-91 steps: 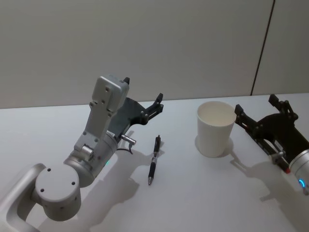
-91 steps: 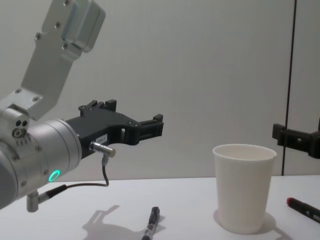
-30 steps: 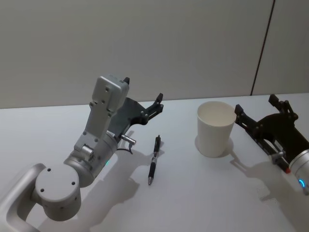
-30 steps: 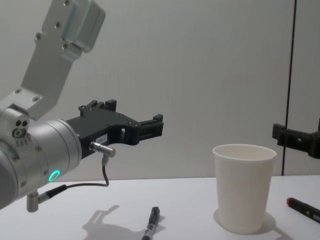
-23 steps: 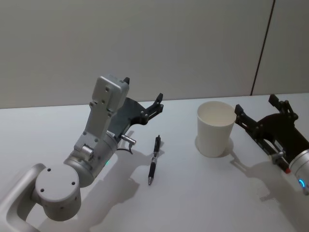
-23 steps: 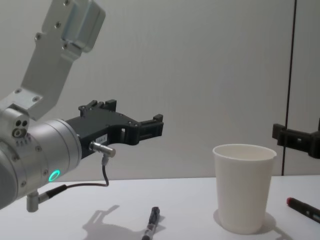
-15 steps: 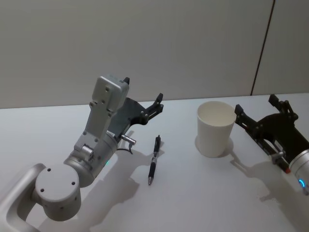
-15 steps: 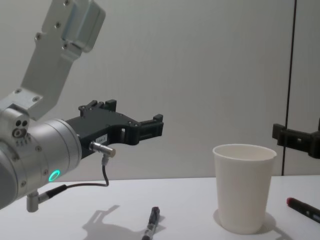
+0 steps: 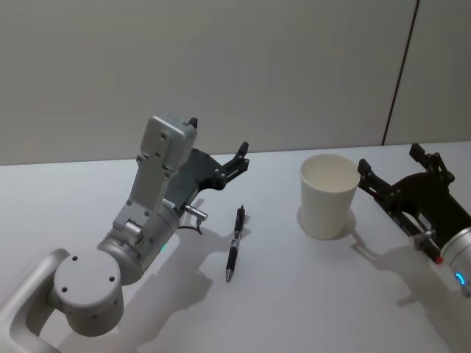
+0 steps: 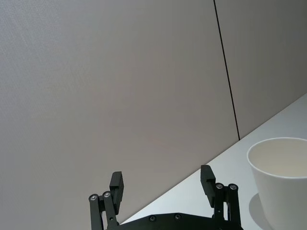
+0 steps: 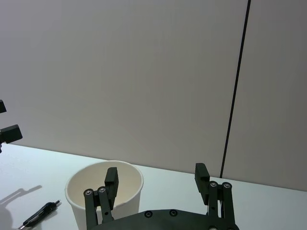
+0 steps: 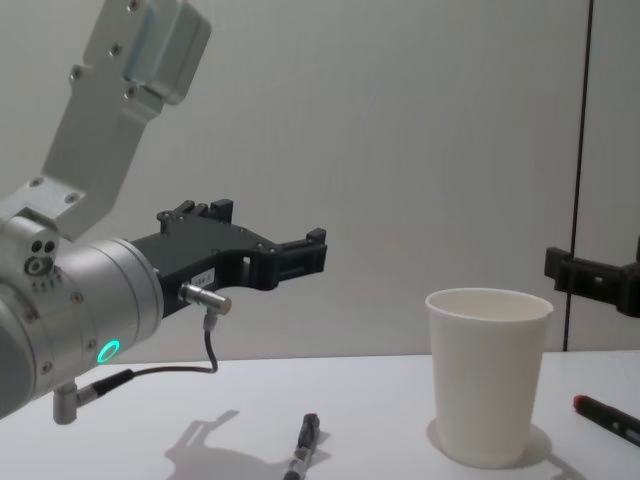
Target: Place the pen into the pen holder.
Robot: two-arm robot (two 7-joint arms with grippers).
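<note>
nothing moved: pen [image 9: 234,244] flat on table [image 9: 294,301]; left gripper [image 9: 218,137] raised near it, fingers apart; right gripper [image 9: 390,158] beside pen holder [image 9: 328,197], fingers apart.

The pen holder [image 9: 329,195], beside the right tool [image 9: 388,157], was matt white paper. The pen [image 9: 235,243] near the left tool [image 9: 218,136] looked like black plastic. The worktop [image 9: 309,294] was smooth and matt.

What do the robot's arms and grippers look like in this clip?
The left arm is silver-grey metal with rounded cylindrical joints, a glowing teal ring light and a thin dark cable from a metal plug. The left gripper is black, with two slim fingers on silver-pinned linkages. The right gripper is the same black type, on a silver wrist with a blue light.
</note>
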